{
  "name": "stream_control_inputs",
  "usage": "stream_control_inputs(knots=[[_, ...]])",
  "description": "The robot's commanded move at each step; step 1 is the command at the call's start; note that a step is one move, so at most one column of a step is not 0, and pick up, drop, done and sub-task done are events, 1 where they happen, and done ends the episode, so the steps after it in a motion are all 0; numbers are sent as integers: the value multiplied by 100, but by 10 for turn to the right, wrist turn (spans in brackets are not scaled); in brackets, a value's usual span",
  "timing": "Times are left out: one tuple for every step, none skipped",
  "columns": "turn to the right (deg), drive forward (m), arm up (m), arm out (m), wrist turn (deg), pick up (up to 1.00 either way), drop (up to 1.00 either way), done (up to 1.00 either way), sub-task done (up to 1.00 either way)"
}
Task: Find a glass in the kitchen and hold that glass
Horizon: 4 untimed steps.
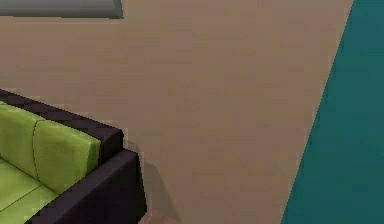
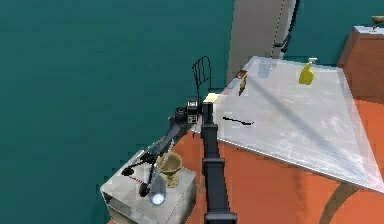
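A small pale translucent vessel, possibly the glass, stands on a low grey square bench. The dark end effector shows near it; whether it grasps anything cannot be told. A yellow bottle stands farther off.

Legible text: none. No readable labels, brands, numbers or signs on any surface in either view.
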Motion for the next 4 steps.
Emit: stream_control_inputs(knots=[[0, 0, 0, 0, 450, 0, 0, 0, 0], [0, 0, 0, 0, 450, 0, 0, 0, 0], [0, 0, 0, 0, 150, 0, 0, 0, 0], [0, 0, -30, 0, 0, 0, 0, 0, 0]])
